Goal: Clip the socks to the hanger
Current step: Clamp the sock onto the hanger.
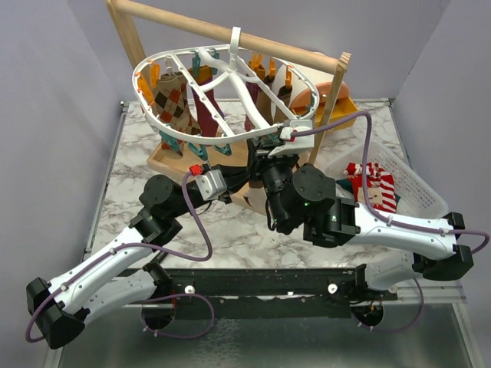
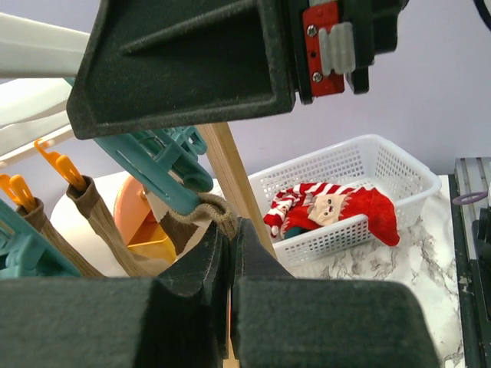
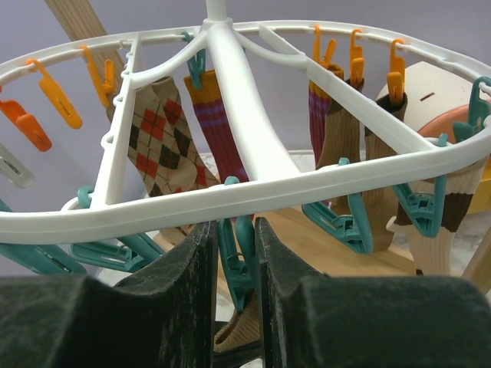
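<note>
The white oval hanger (image 1: 181, 140) hangs from the wooden bar, with orange and teal clips. An argyle sock (image 1: 173, 104), a maroon sock (image 1: 208, 110) and several brown socks hang from it. My right gripper (image 1: 270, 151) is at the near rim. In the right wrist view its jaws (image 3: 234, 230) press a teal clip (image 3: 244, 257) from both sides, under the rim (image 3: 115, 211), with a tan-brown sock (image 3: 244, 333) just below. My left gripper (image 1: 244, 175) sits right beside it. In the left wrist view it (image 2: 232, 230) is shut on that sock's cuff (image 2: 215, 208), under a teal clip (image 2: 165, 165).
The wooden bar-and-tray rack (image 1: 230, 36) carries the hanger. A white slatted basket (image 1: 410, 176) at right holds a red-and-white striped sock (image 1: 374, 184), also seen in the left wrist view (image 2: 330, 207). An orange bowl (image 1: 339, 98) sits behind the rack's post.
</note>
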Available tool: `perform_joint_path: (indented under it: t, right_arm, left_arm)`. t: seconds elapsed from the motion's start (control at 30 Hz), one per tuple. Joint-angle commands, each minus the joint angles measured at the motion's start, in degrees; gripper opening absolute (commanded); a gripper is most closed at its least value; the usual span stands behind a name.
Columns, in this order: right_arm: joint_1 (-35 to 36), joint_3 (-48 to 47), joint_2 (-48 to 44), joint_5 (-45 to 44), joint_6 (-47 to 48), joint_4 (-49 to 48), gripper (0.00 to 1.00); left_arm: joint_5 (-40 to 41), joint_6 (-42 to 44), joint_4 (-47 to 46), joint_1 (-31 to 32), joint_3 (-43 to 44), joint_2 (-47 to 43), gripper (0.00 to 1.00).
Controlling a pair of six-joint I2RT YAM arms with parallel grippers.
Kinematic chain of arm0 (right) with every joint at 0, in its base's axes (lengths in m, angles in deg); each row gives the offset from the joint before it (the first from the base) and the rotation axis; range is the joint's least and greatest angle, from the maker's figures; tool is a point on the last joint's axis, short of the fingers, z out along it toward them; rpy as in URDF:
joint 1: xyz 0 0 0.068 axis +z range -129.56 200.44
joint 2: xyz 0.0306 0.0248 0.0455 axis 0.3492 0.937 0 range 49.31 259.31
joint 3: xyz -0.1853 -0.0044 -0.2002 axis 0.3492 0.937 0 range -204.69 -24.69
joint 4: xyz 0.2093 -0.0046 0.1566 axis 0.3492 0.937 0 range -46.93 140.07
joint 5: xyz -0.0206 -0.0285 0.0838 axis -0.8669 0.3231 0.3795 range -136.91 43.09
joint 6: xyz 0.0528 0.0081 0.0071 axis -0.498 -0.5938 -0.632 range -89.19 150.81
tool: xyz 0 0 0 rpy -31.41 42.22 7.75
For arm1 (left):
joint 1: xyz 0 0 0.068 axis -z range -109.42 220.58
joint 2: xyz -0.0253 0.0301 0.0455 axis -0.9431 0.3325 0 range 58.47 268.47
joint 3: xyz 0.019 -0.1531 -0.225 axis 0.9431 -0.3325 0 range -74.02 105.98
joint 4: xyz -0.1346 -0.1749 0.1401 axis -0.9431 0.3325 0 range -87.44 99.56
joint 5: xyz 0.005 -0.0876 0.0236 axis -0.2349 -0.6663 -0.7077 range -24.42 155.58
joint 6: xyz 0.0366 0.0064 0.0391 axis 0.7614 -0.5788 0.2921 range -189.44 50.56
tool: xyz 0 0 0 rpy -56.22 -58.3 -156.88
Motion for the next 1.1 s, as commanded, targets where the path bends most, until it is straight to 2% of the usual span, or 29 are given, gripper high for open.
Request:
perform_joint_path:
  t: [0.0,0.43,1.07]
  right_arm:
    - [-0.3,-0.7,0.9,-3.2,-0.4,1.5,0.0]
    - [-0.7,-1.2,1.3,-2.6,-3.1,4.7,0.0]
    - [-0.8,-1.0,0.5,-1.7,-4.9,6.0,0.01]
  left_arm:
    - [1.3,0.7,0.6,0.4,2.6,-1.1,0.0]
    - [2.3,1.5,0.6,0.9,3.5,-1.2,0.0]
    - [3.7,5.0,4.3,1.0,-0.8,-0.8,0.0]
